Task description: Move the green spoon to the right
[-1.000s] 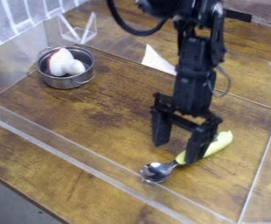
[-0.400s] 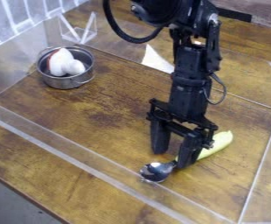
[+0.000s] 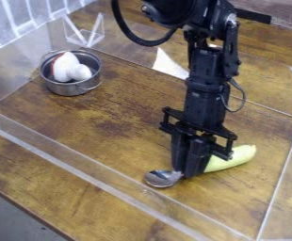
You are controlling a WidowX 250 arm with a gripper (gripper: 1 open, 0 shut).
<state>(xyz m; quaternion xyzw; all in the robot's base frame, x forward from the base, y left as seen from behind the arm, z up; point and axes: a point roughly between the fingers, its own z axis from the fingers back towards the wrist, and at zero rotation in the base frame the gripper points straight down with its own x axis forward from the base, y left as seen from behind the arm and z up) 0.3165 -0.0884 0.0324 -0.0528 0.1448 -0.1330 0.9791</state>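
The green spoon lies on the wooden table at the front right. Its yellow-green handle [image 3: 235, 157] points right and its silver scoop [image 3: 161, 178] points toward the front edge. My gripper [image 3: 189, 164] points steeply down over the spoon's neck. Its black fingers [image 3: 178, 153] are drawn close together, pinching the spoon where the handle meets the scoop. The fingers hide the middle of the spoon, which still rests on the table.
A round steel bowl [image 3: 71, 72] holding a white object stands at the back left. Clear plastic walls [image 3: 73, 160] ring the table, with the front wall just ahead of the scoop. A white paper piece [image 3: 171, 64] lies behind the arm.
The fingers stood wide apart astride the spoon before and have now closed on it. The scoop has shifted slightly left. The arm itself has stayed in place.
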